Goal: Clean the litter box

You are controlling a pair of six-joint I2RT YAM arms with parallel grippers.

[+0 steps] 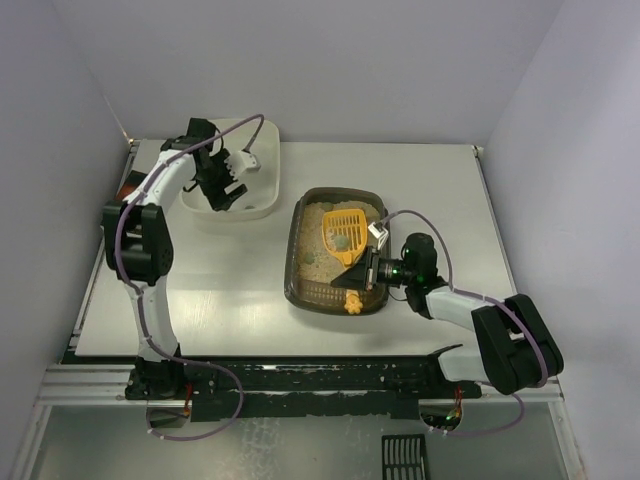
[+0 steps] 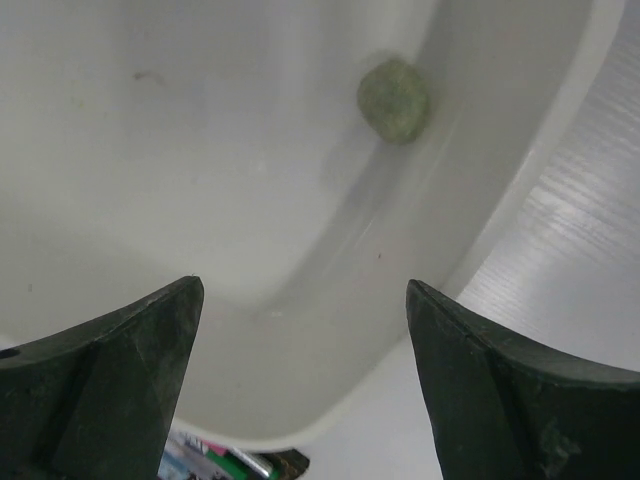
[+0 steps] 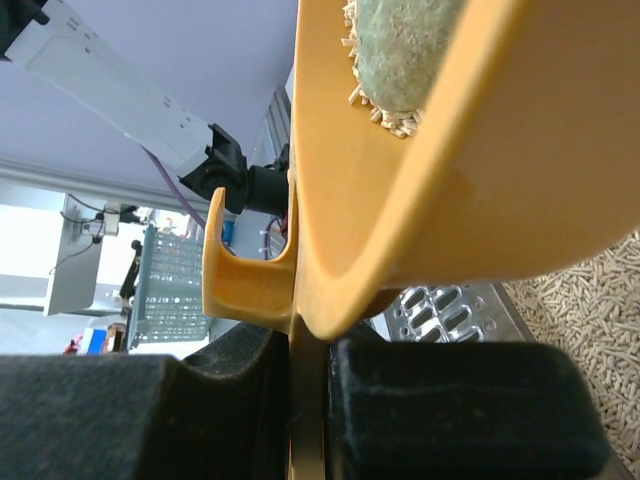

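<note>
While the right gripper (image 1: 374, 268) is clenched on the handle of a yellow litter scoop (image 1: 343, 230) that carries a grey-green clump (image 1: 340, 241), the scoop points away from the arm, over the litter box (image 1: 293, 240). The box sits at table centre with its long axis running near to far. The cream-white tub (image 1: 262, 202), likely the dumping place, lies left of the scoop and a little farther back, with the left gripper (image 1: 225, 193) over it, jaws spread and empty; no readable writing shows.

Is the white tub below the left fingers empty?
No, the left wrist view shows one grey-green clump lying inside the white tub, close to its curved wall.
</note>
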